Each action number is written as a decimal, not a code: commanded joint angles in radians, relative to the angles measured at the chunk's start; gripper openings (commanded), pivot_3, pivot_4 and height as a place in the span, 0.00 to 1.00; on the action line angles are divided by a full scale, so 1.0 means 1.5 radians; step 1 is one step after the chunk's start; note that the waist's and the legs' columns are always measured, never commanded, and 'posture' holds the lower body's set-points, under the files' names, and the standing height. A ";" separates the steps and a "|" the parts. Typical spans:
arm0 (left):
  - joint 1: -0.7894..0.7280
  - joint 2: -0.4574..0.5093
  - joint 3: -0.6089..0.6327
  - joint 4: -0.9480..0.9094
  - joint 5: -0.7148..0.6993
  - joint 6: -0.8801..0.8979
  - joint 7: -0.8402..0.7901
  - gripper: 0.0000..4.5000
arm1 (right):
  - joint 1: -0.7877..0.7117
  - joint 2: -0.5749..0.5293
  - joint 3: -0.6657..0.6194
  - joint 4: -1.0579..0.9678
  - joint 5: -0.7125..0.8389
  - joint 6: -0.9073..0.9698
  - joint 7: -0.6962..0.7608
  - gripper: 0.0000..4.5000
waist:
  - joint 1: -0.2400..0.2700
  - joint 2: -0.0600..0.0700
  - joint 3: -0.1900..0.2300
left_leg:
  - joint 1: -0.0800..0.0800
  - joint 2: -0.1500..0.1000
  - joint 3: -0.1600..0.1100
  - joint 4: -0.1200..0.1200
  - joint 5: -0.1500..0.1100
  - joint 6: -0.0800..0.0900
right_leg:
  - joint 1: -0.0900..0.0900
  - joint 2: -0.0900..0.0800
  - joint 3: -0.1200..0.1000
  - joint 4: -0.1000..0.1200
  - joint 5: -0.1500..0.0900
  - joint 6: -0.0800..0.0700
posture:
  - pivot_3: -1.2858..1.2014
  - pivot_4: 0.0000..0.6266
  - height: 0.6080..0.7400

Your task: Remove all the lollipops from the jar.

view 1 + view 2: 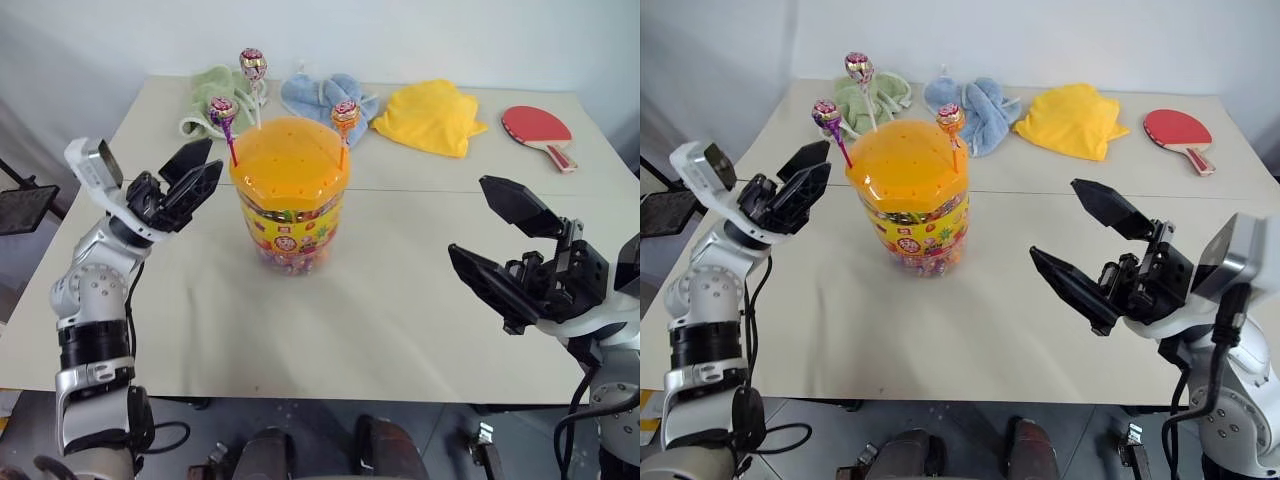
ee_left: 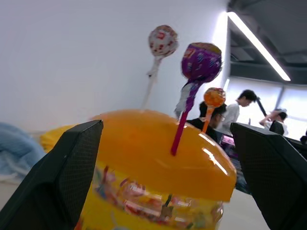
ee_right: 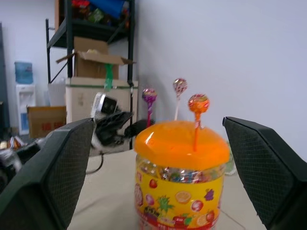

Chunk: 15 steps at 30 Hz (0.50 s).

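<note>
Standing untouched: all three lollipops are in the jar's lid, so the task looks not yet begun.

On the tabletop (image 1: 420, 330) the jar (image 1: 290, 225) sits upright near the middle, its domed orange lid (image 1: 290, 155) on and the three sticks poking up from the holes: the purple lollipop (image 1: 221, 110) at the lid's left edge, the pink-silver lollipop (image 1: 252, 65) tallest at the back, the orange lollipop (image 1: 345, 114) at the right. The left gripper (image 1: 190, 172) hovers just beside the jar, nearest the purple one, fingers spread wide and holding nothing. The right gripper (image 1: 495, 235) hangs well apart from the jar, fingers likewise wide and empty. Judging from this, every lollipop remains to be pulled; none lies on the tabletop.
</note>
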 commanded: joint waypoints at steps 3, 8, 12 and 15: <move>-0.051 -0.002 -0.017 0.032 0.037 -0.029 -0.039 0.91 | -0.003 -0.006 -0.009 0.000 -0.020 -0.010 0.011 1.00 | 0.003 0.000 0.000 | 0.000 0.000 0.000 0.000 0.000 0.000 | 0.000 0.000 0.000 0.000 0.000 0.000 | 0.52 0.24 1.00; -0.059 -0.002 -0.025 0.040 0.057 -0.038 -0.064 0.63 | -0.001 -0.001 -0.009 0.003 -0.033 -0.015 0.009 1.00 | 0.003 0.000 0.000 | 0.000 0.000 0.000 0.000 0.000 0.000 | 0.000 0.000 0.000 0.000 0.000 0.000 | 0.52 0.24 1.00; -0.059 -0.003 -0.026 0.038 0.063 -0.038 -0.071 0.34 | 0.006 0.004 -0.013 0.001 -0.038 -0.018 0.005 1.00 | 0.003 0.000 0.000 | 0.000 0.000 0.000 0.000 0.000 0.000 | 0.000 0.000 0.000 0.000 0.000 0.000 | 0.52 0.24 1.00; -0.069 -0.010 -0.028 0.037 0.059 -0.037 -0.079 0.13 | 0.012 0.007 -0.011 0.003 -0.044 -0.021 0.007 1.00 | 0.006 0.000 0.000 | 0.000 0.000 0.000 0.000 0.000 0.000 | 0.000 0.000 0.000 0.000 0.000 0.000 | 0.52 0.24 1.00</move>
